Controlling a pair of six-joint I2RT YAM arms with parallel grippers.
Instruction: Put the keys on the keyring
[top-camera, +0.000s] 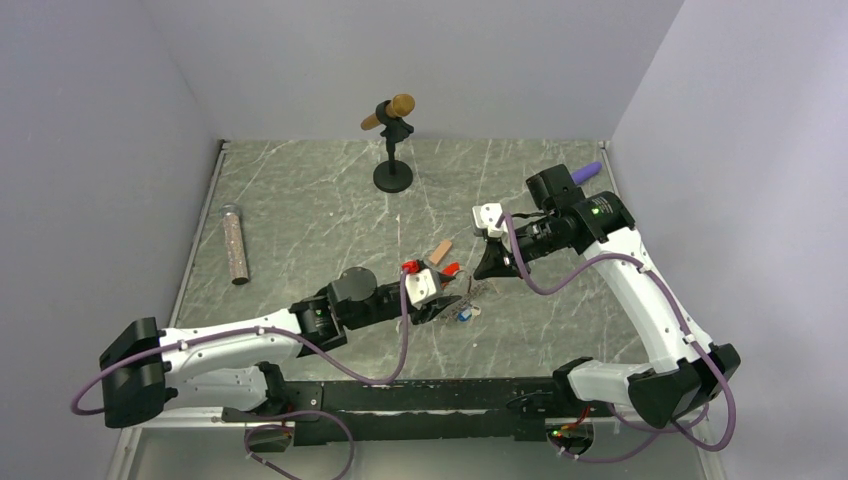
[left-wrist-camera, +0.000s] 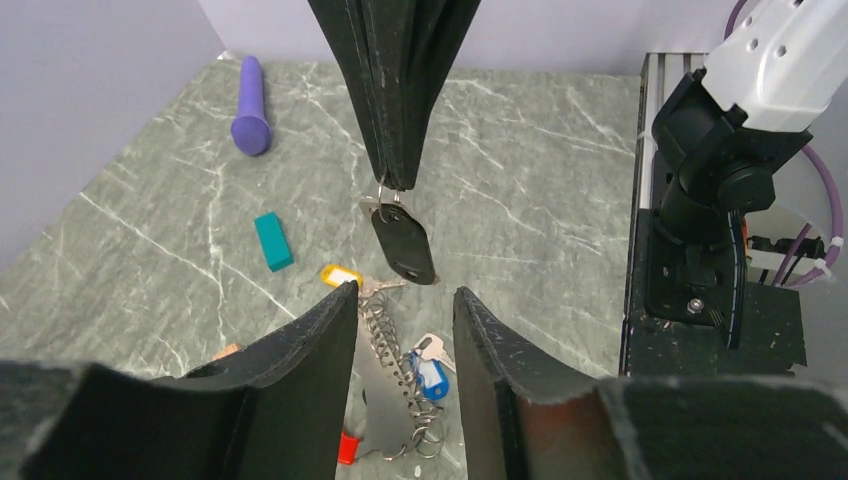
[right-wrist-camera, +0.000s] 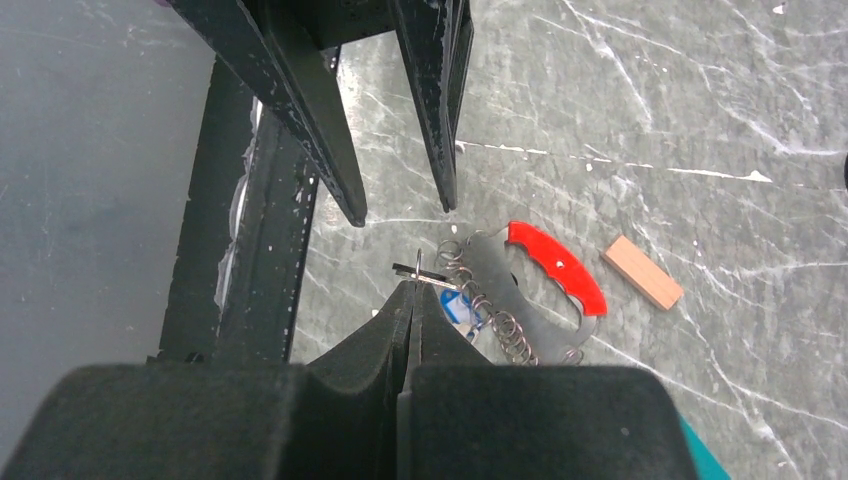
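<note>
Table (top-camera: 300, 210): grey marbled top, walled on three sides; both arms reach in to its middle, where the work sits. The right fingers (left-wrist-camera: 397, 183) are pressed fully together, pinching the small split ring at the head of a black-headed key (left-wrist-camera: 404, 245). The key hangs free below them, lifted clear of the table. I read this hold as leaving the key exposed for threading. The left fingers (left-wrist-camera: 405, 292) stand partly apart with nothing between them, tips just beside the hanging key and directly facing the right fingers, probably poised to steady it or to take up the ring. The keyring (top-camera: 467, 303) lies flat on the table under both tools: red clip (right-wrist-camera: 556, 264), coiled silvery chain (left-wrist-camera: 385, 330), yellow tag (left-wrist-camera: 340, 274) and blue tag (left-wrist-camera: 431, 376). I cannot tell whether the pinched ring already links to the chain; I judge the joining not yet done. A tan block (right-wrist-camera: 643, 272) lies just beside the clip and a teal block (left-wrist-camera: 272, 241) is near; neither belongs to the job. Writing: none legible. Both tags are too small to read, and I see no brand marks on the clip or key.
</note>
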